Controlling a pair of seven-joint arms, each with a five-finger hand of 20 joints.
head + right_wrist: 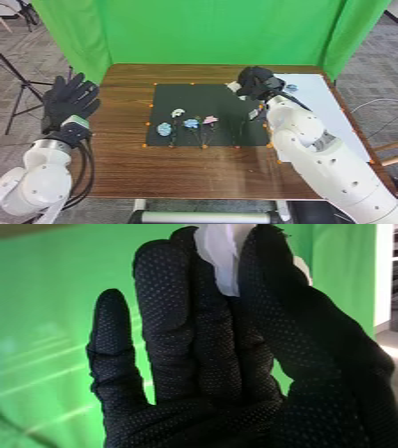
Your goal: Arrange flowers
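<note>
Placing the white flower: easing it down beside the laid-out blooms

Nearest you on the flat black mat (222, 102), the pale-blue flower (163, 129), brighter blue flower (191, 123) and pink flower (210, 120) are lying close together, with a small white-headed flower (178, 113) just beyond. Farther out, your black-gloved right hand (256, 82) is pinching a white-petalled flower (216, 254) between thumb and fingers, over the mat's far right part. You are probably aiming to set it among the others, so you are wanting a light pinch, a low, level approach and a slow release; squeezing is risking crushed petals.

For room, brown wood is stretching between the mat and the table's (120, 170) near edge. Your black-gloved left hand (69, 100) is waiting at the left edge, fingers straight and holding nothing. Your right forearm is crossing the white sheet (308, 95); beyond the far edge, the green curtain (213, 30) is hanging.
</note>
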